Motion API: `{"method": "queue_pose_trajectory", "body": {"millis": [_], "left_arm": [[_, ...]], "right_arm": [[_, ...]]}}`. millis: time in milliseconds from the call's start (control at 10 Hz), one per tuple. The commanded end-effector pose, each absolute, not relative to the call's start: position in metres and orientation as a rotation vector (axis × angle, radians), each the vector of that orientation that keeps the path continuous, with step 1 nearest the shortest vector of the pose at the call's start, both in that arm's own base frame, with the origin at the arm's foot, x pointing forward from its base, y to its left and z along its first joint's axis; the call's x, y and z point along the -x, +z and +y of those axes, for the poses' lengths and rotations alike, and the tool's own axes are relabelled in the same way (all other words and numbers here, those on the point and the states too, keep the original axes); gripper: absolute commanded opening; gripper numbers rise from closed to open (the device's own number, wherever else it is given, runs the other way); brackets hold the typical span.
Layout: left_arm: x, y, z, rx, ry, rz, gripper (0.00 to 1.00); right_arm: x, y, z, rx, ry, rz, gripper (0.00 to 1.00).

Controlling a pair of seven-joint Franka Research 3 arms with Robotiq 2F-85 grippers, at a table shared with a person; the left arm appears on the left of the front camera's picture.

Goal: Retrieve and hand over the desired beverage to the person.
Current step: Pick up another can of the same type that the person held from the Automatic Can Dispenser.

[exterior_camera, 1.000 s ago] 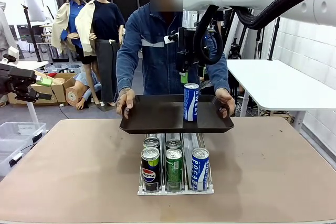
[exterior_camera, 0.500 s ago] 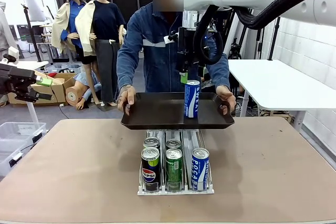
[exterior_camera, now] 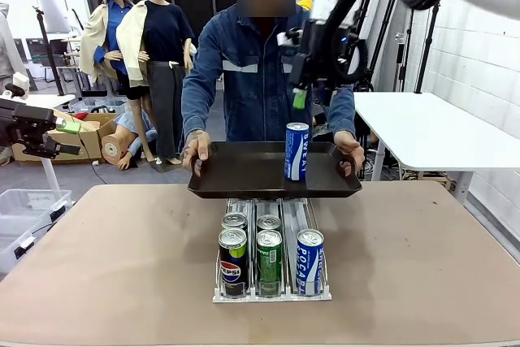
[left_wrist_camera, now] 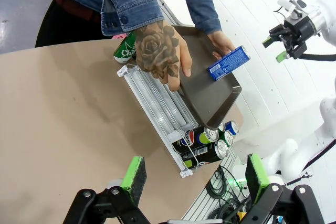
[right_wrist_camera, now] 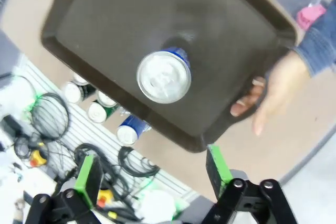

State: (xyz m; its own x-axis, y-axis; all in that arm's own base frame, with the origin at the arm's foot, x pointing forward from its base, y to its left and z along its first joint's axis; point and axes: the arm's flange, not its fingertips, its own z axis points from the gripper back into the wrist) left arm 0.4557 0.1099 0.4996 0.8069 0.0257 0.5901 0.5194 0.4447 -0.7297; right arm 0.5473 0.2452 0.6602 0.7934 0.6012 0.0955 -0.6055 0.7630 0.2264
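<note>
Blue can (exterior_camera: 296, 152) stands upright on the tray (exterior_camera: 244, 172) the person (exterior_camera: 244, 79) holds, right gripper (exterior_camera: 305, 101) just above it; from the left wrist, left gripper (left_wrist_camera: 191, 179) gapes empty over the table (left_wrist_camera: 63, 108); from the right wrist, that gripper's fingers (right_wrist_camera: 88, 174) spread clear of the can; we should rise straight up, never nudging it.

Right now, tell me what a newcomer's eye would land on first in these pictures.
A blue can stands upright on the dark tray that the person holds by both ends over the far edge of the table. The right gripper hangs open directly above the can. Nearer the camera, a rack of cans sits on the table.
</note>
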Motion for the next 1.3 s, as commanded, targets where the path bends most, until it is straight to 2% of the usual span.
{"method": "queue_pose_trajectory", "body": {"millis": [0,500,1200], "left_arm": [[-0.455,0.501,0.110,1.086,-0.326,-0.582,1.00],[-0.455,0.501,0.110,1.086,-0.326,-0.582,1.00],[-0.455,0.501,0.110,1.086,-0.326,-0.582,1.00]], "right_arm": [[-0.559,0.664,0.201,-0.392,0.549,0.003,1.00],[-0.543,0.653,0.080,-0.650,0.354,-0.069,1.00],[-0.480,0.560,-0.046,-0.970,0.124,-0.172,1.00]]}}
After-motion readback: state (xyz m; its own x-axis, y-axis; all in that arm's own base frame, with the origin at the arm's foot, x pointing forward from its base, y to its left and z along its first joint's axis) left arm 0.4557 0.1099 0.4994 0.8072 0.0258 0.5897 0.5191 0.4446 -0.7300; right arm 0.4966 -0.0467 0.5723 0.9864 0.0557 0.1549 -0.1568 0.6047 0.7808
